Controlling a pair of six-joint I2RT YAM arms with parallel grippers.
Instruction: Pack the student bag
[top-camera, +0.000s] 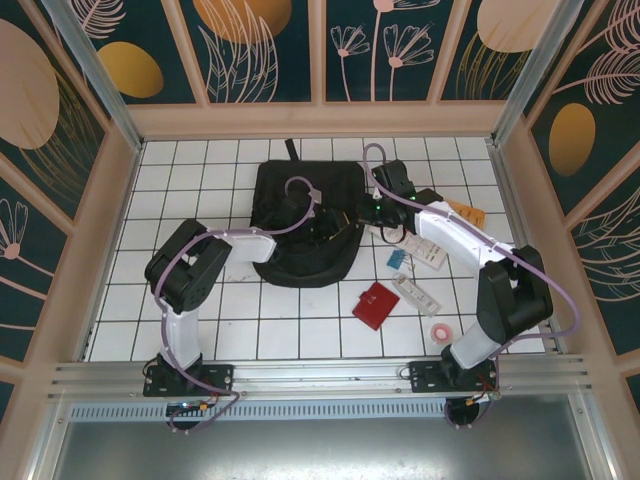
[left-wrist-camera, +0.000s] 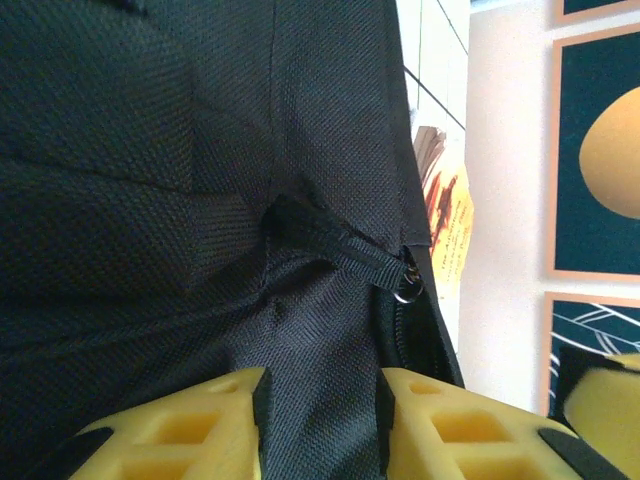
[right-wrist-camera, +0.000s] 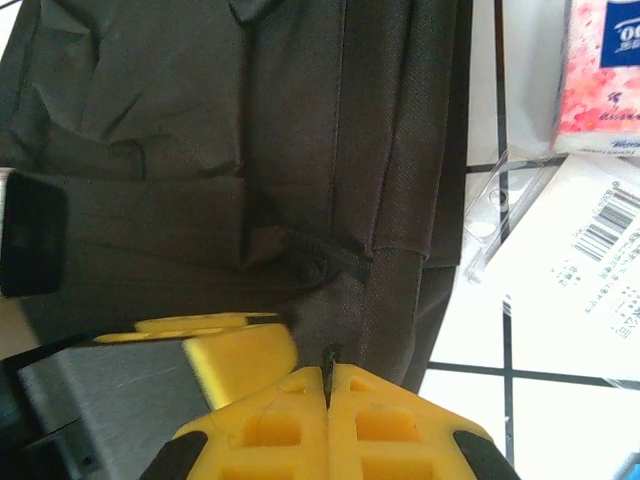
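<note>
Toward the far middle of the table (top-camera: 190, 180) lies the student bag (top-camera: 300, 200), its long axis running from the far edge back toward me. Both my tools sit on its right flank, just beside each other. My left gripper (left-wrist-camera: 320, 395) stands part open, jaws straddling a ridge of black fabric without clearly pinching it. The zipper pull (left-wrist-camera: 405, 283) lies straight ahead of it. My right gripper (right-wrist-camera: 328, 385) is closed on a thin dark sliver, probably the bag's edge, though I can't be sure. For the pull, I judge the left is nearer.
</note>
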